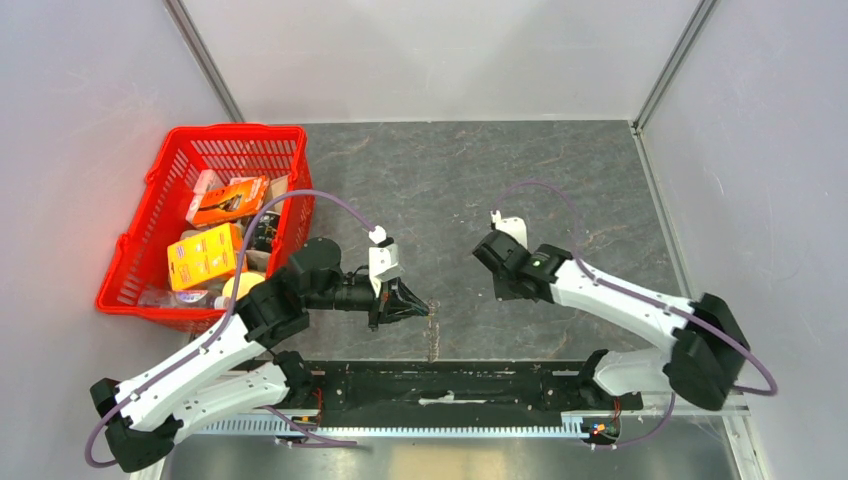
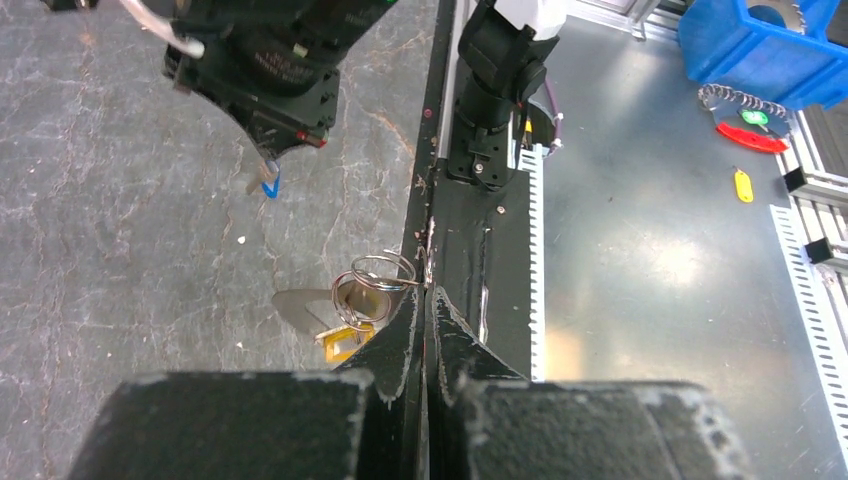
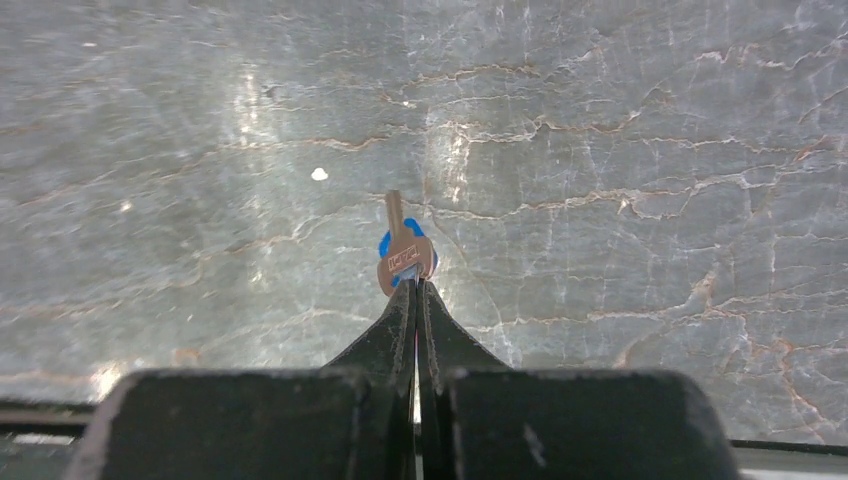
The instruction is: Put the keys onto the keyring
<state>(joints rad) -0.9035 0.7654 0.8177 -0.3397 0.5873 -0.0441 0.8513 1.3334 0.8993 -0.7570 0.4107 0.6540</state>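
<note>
1. We see the left gripper [image 1: 422,307] well above the grey desk [image 1: 450,180], close to the near edge and about midway along it. Its fingertips are pressed together on the rim of the keyring [image 2: 380,272].
2. In the left wrist view the keyring is a silver wire loop just ahead of those fingertips. The yellow-gold key [image 2: 343,343] hangs at the loop's lower side, touching it. We cannot tell whether it is threaded on or only lying against it.
3. A pale grey flat shape lies beside the loop. It is metal, not shadow.
4. The right gripper [image 3: 415,290] hangs over the middle of the desk, a little toward the right edge and apart from the left gripper. Its fingers are closed on the blue-headed key [image 3: 404,262], pinching the head, and the brownish blade points away from the wrist.
5. The left wrist view shows the blue head below the right gripper's black body, clear of the desk surface.
6. A red basket [image 1: 238,130] of boxed goods stands at the far left corner.
</note>
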